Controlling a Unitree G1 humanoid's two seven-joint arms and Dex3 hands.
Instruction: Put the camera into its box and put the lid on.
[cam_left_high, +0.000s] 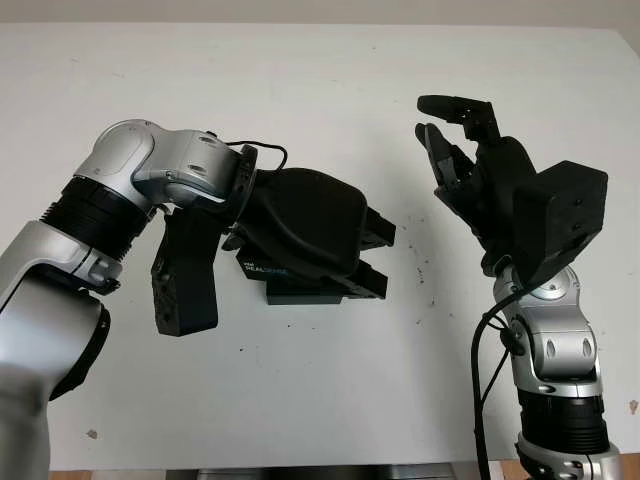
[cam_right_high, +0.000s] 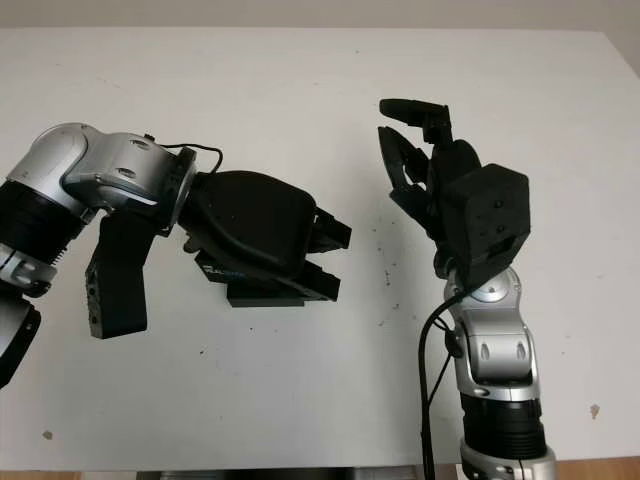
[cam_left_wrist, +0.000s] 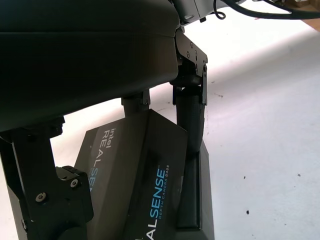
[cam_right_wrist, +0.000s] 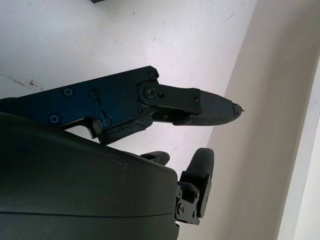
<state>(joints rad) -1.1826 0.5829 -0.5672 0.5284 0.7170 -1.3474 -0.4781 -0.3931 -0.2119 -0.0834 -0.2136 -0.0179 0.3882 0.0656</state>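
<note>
Left robot hand (cam_left_high: 330, 245) clamps the box (cam_left_wrist: 145, 185), right robot hand (cam_left_high: 470, 165) raised open

- White table (cam_left_high: 330, 400) across both eye views, matte, scattered with small dark specks.
- Pale strip of wall (cam_left_high: 320, 10) along the far edge.
- Brown floor patch (cam_right_high: 600, 470) at the near right corner.

The right hand (cam_right_wrist: 200, 145) hangs open above the white table (cam_right_wrist: 150, 35).
</note>
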